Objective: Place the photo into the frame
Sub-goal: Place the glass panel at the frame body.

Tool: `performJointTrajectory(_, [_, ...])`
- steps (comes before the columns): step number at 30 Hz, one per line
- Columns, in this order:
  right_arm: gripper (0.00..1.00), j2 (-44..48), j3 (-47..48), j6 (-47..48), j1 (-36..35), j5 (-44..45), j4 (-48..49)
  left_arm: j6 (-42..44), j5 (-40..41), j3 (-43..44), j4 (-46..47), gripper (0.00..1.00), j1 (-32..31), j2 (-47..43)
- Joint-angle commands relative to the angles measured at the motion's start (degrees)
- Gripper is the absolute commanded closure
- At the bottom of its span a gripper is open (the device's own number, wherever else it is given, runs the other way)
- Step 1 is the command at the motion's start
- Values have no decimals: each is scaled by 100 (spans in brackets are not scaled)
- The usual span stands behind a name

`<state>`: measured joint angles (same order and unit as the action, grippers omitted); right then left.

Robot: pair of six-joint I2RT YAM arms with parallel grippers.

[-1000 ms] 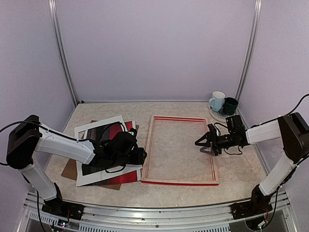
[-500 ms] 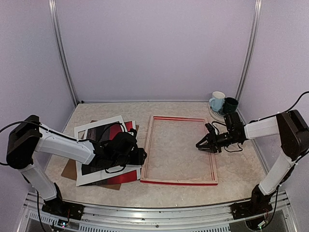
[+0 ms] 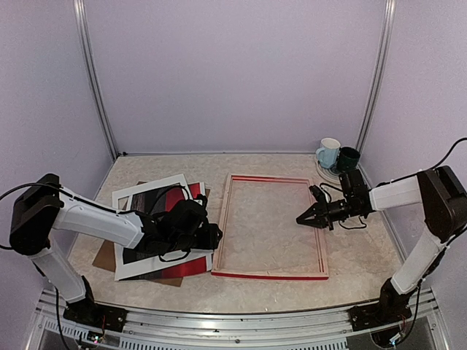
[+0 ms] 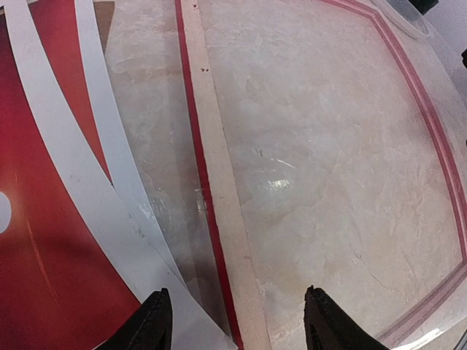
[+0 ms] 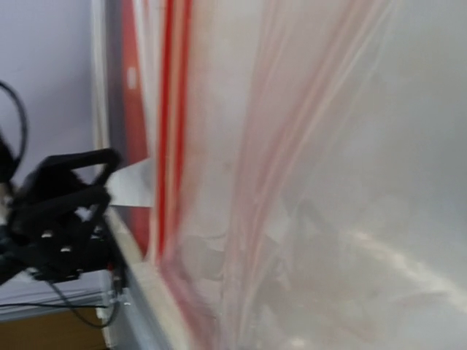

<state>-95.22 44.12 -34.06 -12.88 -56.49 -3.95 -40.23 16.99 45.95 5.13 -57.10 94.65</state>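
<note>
The photo [image 3: 187,267] lies lower left under the parted, empty left gripper [image 3: 209,237], the frame [image 3: 270,275] just right of it; the right gripper [image 3: 303,219] is clenched.

Top cam sits up high behind the two arm bases and faces the back wall, angled down, far enough out to take in the whole table [image 3: 350,262]. Left wrist cam is way closer, looking almost straight down with its own fingertips [image 4: 155,324] poking in at the bottom edge, and it straddles the frame [image 4: 219,182] rail with the photo [image 4: 44,146] off to the left. Right wrist cam is jammed right up against the frame, tilted and blurry, looking across low toward the left arm [image 5: 62,219]. All three share that frame.
</note>
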Motion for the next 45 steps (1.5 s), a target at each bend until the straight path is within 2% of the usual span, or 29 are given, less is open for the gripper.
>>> performJointTrajectory(1, [100,336,-72,-459,32,-590,738,6,59,169,-34,38,-46,99])
performJointTrajectory(14, [100,522,-225,-863,-213,-790,1751,-27,96,300,-126,38,-73,236])
performJointTrajectory(31, [100,662,242,402,-454,-223,988,-98,106,263,-54,38,-67,335])
performJointTrajectory(45, [100,1020,142,651,-509,-306,1243,-132,167,245,-67,39,-70,290])
